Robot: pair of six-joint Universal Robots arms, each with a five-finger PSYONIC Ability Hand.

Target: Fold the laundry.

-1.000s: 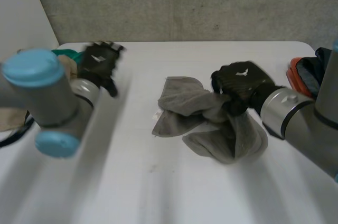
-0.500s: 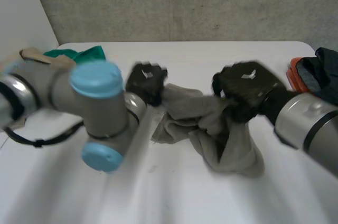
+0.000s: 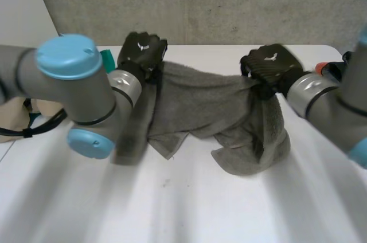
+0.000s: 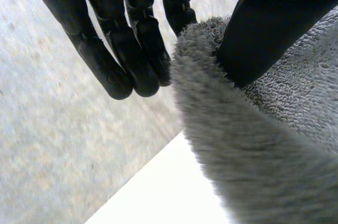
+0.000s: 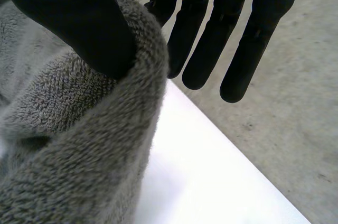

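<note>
**Head view.** A grey towel is held up between two robot hands above a white counter. The left robot hand is at about 11 o'clock from the counter's middle. The right robot hand is at about 2 o'clock. Each grips one end of the towel's upper edge, which runs nearly taut from one to the other. Whether either grip is on a true corner cannot be told. Below that edge the cloth sags in folds. Its lower part lies on the counter near the middle, bunched thickest at 6 o'clock from the right robot hand. One strip hangs from the left robot hand toward 7 o'clock, alongside the left arm. A green cloth lies at 9 o'clock from the left robot hand. A pile of dark and orange clothing lies at 3 o'clock from the right robot hand.

**Left wrist view.** The thumb bears on the towel's face and the straight fingers stand behind its rolled edge. The cloth is pinched between them.

**Right wrist view.** The thumb presses into a fold of towel, with straight fingers behind it. Here too the cloth is pinched.
</note>
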